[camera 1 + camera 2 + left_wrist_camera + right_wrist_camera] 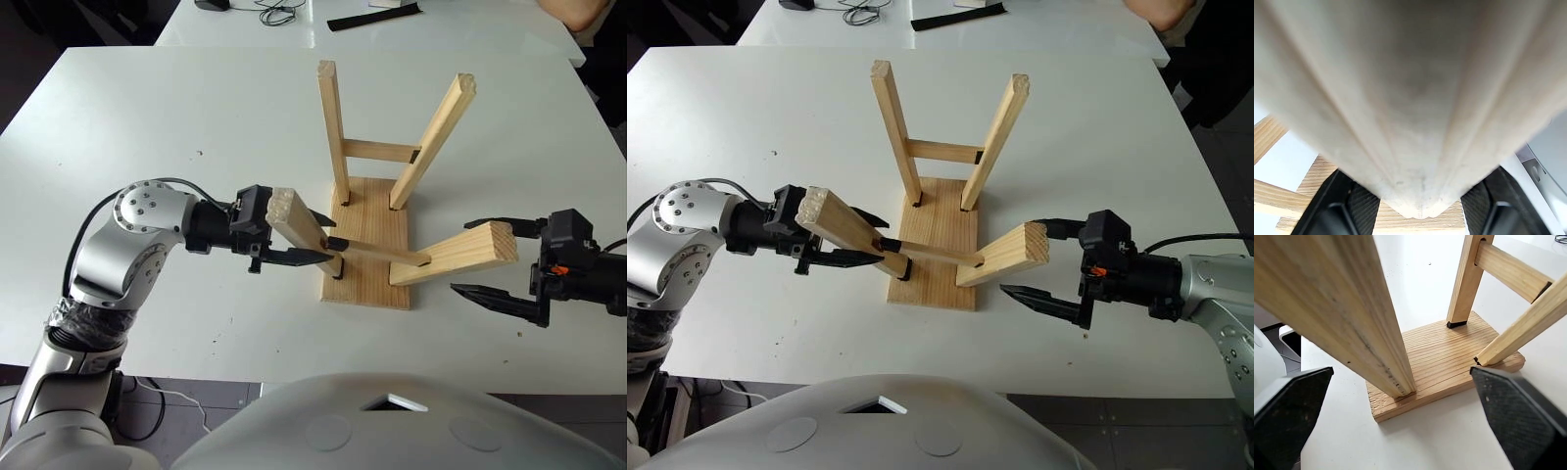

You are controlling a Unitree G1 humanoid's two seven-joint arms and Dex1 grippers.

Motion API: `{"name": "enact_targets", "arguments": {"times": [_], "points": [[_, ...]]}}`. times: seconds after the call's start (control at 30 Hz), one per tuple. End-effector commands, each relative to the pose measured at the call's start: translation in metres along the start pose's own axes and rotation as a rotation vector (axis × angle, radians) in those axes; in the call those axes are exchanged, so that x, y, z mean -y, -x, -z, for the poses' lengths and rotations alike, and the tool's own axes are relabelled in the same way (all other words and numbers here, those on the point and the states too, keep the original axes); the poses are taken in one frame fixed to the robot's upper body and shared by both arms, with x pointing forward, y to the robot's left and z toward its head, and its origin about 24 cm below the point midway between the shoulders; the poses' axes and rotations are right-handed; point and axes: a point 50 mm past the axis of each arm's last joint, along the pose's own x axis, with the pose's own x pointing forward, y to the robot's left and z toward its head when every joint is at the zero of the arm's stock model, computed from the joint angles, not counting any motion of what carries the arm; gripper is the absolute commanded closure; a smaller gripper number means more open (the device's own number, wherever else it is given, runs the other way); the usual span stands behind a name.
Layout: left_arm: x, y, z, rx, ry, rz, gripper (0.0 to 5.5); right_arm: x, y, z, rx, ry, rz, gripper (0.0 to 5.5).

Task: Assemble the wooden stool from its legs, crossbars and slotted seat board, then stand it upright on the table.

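Observation:
The stool lies upside down, its seat board (377, 217) flat on the white table (147, 117). Two far legs (333, 127) (431, 142) stand upright in the board, joined by a crossbar (377, 151). The two near legs lean outward, linked by a thin crossbar (382, 253). My left gripper (328, 238) is shut on the near-left leg (299, 220), whose pale underside sits between the dark pads (1356, 205). My right gripper (462, 257) is open, its fingers above and below the free end of the near-right leg (470, 253) without touching it; that leg (1337, 303) meets the board (1444, 357).
A second table behind carries a black strap (372, 18) and cables (279, 10). The table's near edge runs close to my body. Bare tabletop spreads to the left and far left of the stool.

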Motion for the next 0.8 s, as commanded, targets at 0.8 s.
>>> {"name": "enact_targets", "arguments": {"times": [0.8], "points": [[-0.017,-0.011,0.030,-0.102,0.128,-0.220,3.46,0.008,0.003,0.006,-0.060,0.067,0.111,0.34]]}}
